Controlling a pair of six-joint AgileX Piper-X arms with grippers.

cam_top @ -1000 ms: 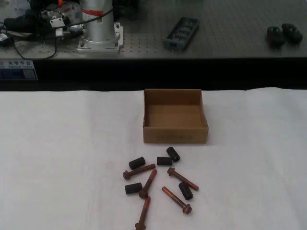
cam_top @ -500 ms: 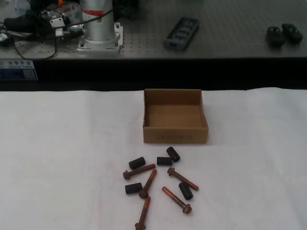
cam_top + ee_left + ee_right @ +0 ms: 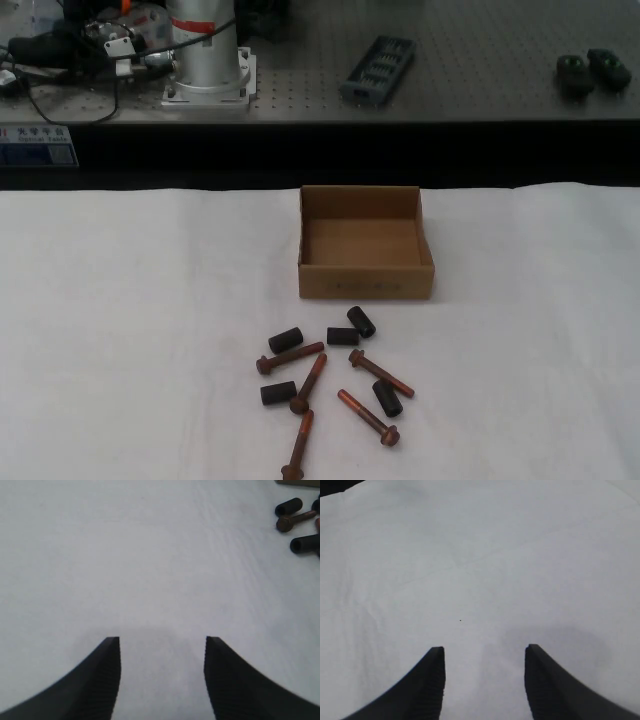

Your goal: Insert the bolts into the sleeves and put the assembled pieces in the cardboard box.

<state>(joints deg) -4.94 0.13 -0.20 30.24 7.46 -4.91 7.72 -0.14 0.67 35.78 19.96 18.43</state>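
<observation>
The cardboard box (image 3: 365,278) stands open-topped at the middle of the white cloth (image 3: 120,330). Its near wall hides the near strip of its floor, and the part of the floor that shows is bare cardboard. Just near of the box, the task's parts lie loose in a cluster, none of them joined. There are five copper-coloured bolts (image 3: 308,384) lying flat at different angles and five short black sleeves (image 3: 285,340) lying on their sides among them. The nearest bolt (image 3: 298,445) has its head almost at the picture's near edge. Two sleeves (image 3: 361,321) lie close to the box's near wall without touching it. The left gripper (image 3: 162,640) hangs released over bare cloth to the left of the cluster, its dark ribbed fingers (image 3: 111,675) spread apart with nothing between them. At the edge of its wrist view two sleeves and one bolt head (image 3: 285,524) show, the rest of the cluster being cut off. The right gripper (image 3: 485,649) is likewise spread and empty above creased cloth (image 3: 470,565). Far behind the cloth, a perforated table (image 3: 480,60) carries a metal post (image 3: 205,50).
</observation>
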